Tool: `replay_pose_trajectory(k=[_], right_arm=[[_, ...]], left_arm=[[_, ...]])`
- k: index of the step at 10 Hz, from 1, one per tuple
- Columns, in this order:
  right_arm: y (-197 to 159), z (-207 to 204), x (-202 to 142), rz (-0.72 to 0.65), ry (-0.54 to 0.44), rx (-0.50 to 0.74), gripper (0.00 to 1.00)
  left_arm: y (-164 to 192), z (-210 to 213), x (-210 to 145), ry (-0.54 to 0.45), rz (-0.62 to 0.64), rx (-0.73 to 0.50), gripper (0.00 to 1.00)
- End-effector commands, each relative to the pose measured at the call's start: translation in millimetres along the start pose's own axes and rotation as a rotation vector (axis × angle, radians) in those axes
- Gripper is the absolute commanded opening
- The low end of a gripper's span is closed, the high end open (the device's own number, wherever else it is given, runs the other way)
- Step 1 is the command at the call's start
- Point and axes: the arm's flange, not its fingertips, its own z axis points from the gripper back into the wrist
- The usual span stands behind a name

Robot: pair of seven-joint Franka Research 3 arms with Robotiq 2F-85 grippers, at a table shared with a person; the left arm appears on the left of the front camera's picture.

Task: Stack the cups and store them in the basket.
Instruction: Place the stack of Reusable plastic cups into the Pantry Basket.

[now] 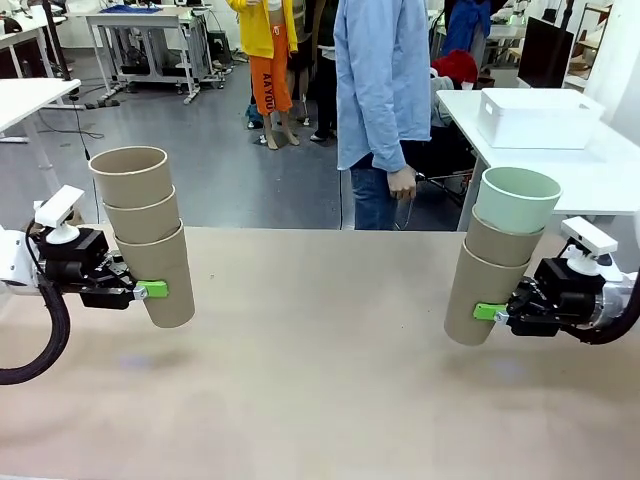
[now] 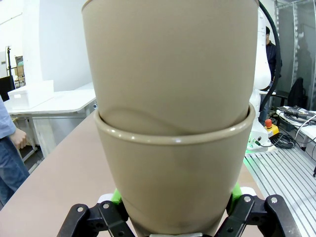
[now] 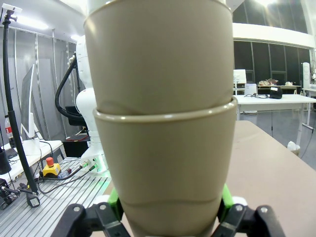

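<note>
My left gripper is clamped on the left stack, three tan cups nested one in another. My green pads press both sides of the lowest cup near its base. The stack hangs clear of the table below my fingers, mouths up, and leans a little back over my own arm.

My right gripper is likewise closed around the right stack. This one is two tan cups with the mint cup seated in the top one, and I grip the lowest cup low on its wall. This stack also floats above the table and tips back toward my right arm. In the right wrist view, the lower cup sits squarely between my fingers with the next cup's wall rising out of its rim.

The two stacks are well apart, one at each side of the table, with bare tabletop between my grippers.

The basket is beyond my right gripper, standing on a white side table (not on the table I work over). A person stands at the far edge, between the two stacks, with one hand hanging loose.
</note>
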Motion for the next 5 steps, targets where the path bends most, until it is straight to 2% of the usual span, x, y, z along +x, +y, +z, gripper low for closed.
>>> replay_pose_trajectory(k=[1,5], right_arm=[[0.1,-0.1,5.2,-0.010,-0.001,0.002,0.86],[0.1,-0.1,5.2,-0.010,-0.001,0.002,0.86]], left_arm=[[-0.4,-0.3,4.5,-0.001,-0.010,-0.005,0.85],[-0.4,-0.3,4.5,-0.001,-0.010,-0.005,0.85]])
